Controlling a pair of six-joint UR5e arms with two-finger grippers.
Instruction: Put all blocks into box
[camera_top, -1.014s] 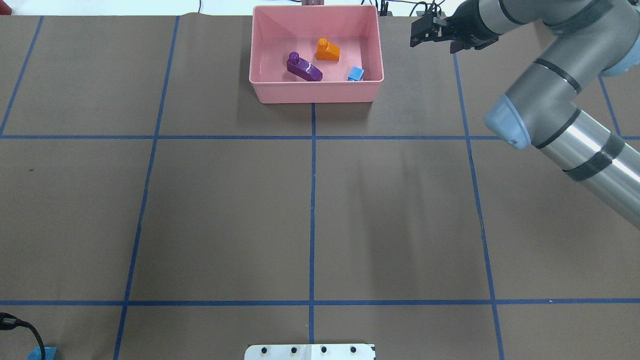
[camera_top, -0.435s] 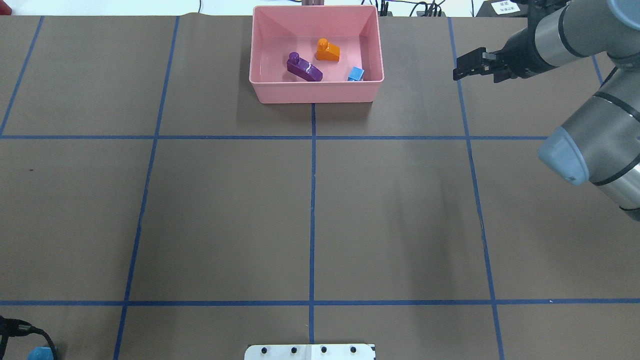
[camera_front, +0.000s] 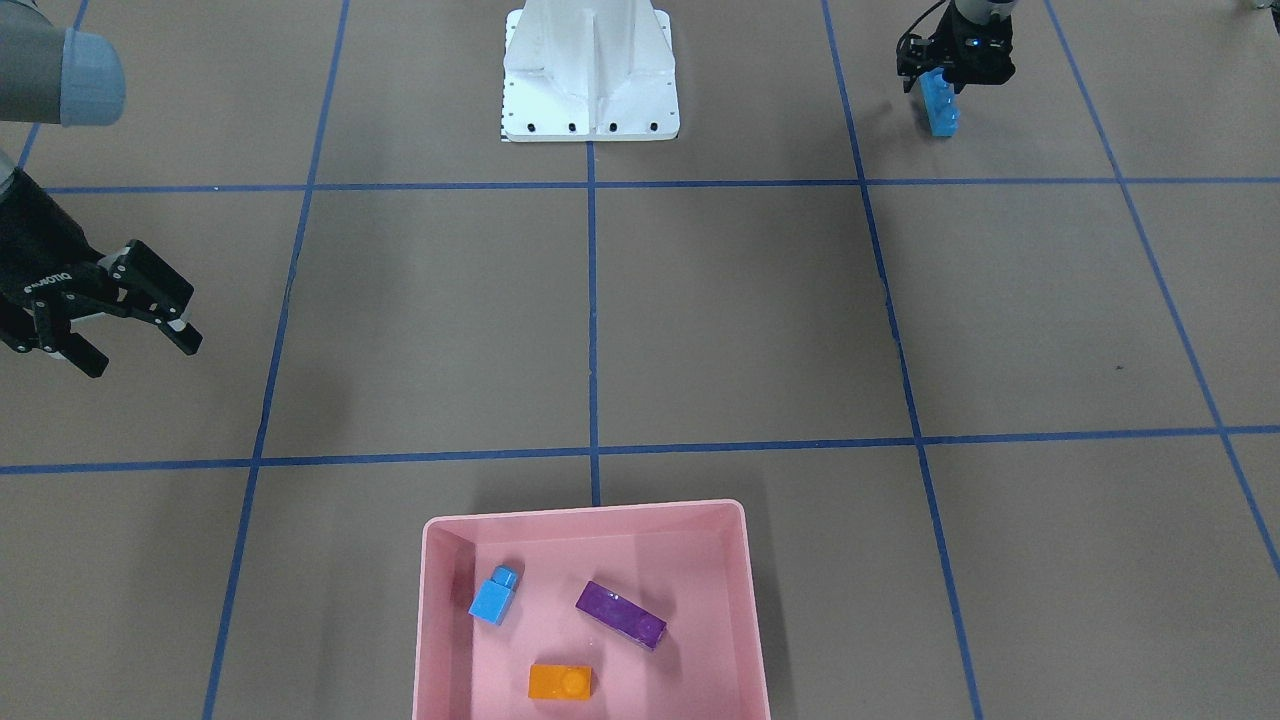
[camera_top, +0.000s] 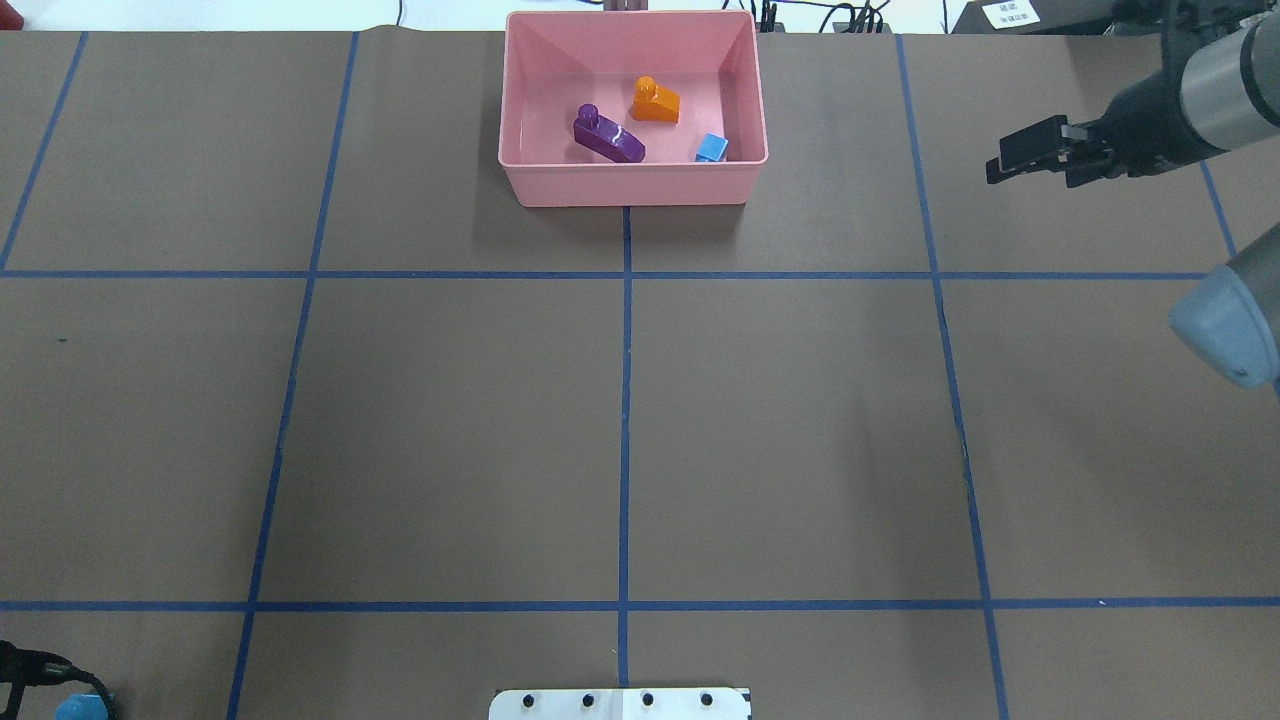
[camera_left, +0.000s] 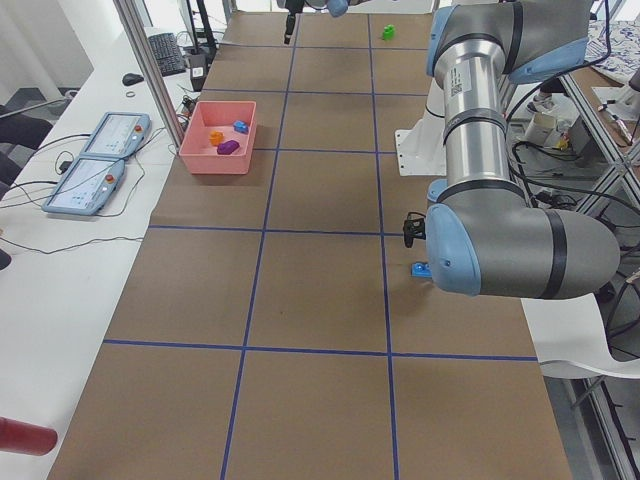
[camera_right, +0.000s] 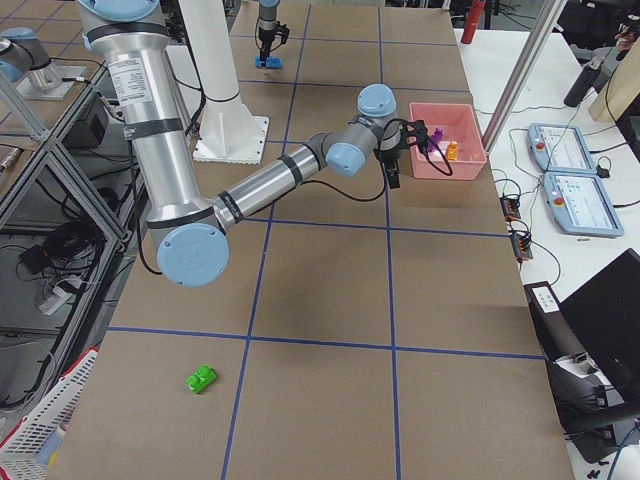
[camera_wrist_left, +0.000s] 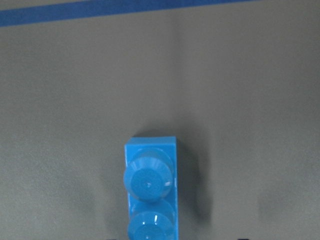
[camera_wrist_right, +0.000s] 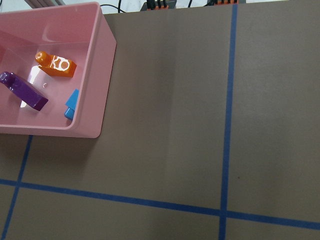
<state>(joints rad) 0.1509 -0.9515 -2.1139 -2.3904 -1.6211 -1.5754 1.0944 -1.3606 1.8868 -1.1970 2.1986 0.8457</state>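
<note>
The pink box (camera_top: 630, 185) stands at the table's far middle. It holds the orange (camera_top: 655, 100), purple (camera_top: 607, 135) and small blue (camera_top: 712, 148) blocks. My right gripper (camera_top: 1030, 180) is open and empty, well to the right of the box. My left gripper (camera_front: 935, 88) is open at the near left corner, over the long blue block (camera_front: 940, 110). That block lies on the table and shows at the bottom middle of the left wrist view (camera_wrist_left: 150, 190). The green block (camera_right: 202, 379) lies alone at the table's right end, far from both grippers.
The white pedestal base (camera_front: 590, 70) stands at the robot's edge of the table. Blue tape lines divide the brown table (camera_top: 450, 430) into squares. Two tablets (camera_left: 100, 155) lie on a side bench beyond the box.
My right gripper has swung right and a little nearer, away from the box, staying open. The blocks in the box have not moved. The left gripper has barely shifted.
</note>
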